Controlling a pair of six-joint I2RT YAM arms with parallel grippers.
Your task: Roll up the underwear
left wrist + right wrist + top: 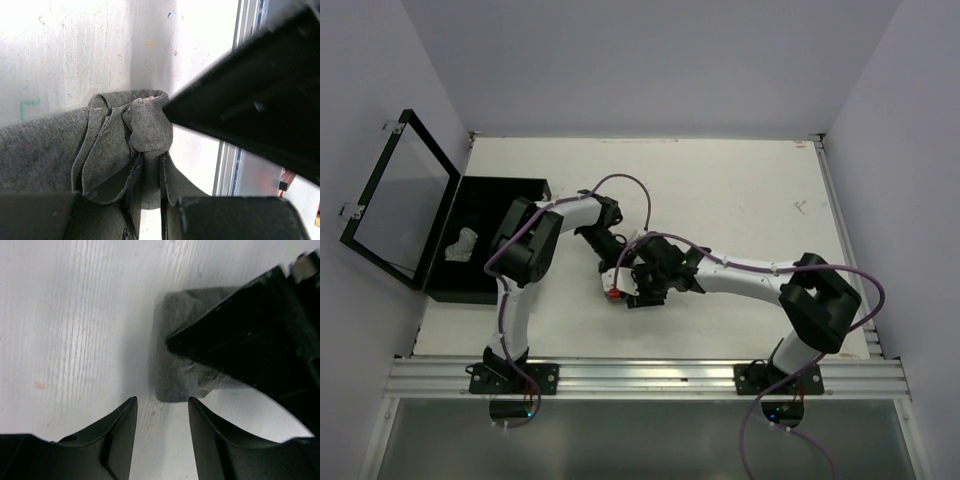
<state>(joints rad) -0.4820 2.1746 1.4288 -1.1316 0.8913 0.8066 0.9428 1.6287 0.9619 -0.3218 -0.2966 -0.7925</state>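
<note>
Left pincer (148,205): closed on a bunched fold of the grey underwear (50,150); cloth spills out on both sides of the jaws.
Right pincer (162,405): jaws apart, nothing between them but bare surface (75,315).
Underwear, place: on the surface near its middle, where the two arms meet; from the right pincer it lies at about 1 o'clock, just beside the fingertips and partly under the left pincer.
Handling: judged light, soft and limp, so it will sag and unroll if let go. The cloth is not slippery and not fragile.
Where to hold: likely best at the free grey edge (172,375), pinching several layers at once so the roll keeps its shape.
Left wrist view only: the gathered pleats and a pinkish bit at the top of the bundle.
Right wrist view only: the flat outline of the piece and the gap to the open jaws.
Top view only: a black box (490,200) at 9 o'clock with its lid (390,205) raised and a pale garment (460,245) inside. The held piece is hidden by the arms here.
</note>
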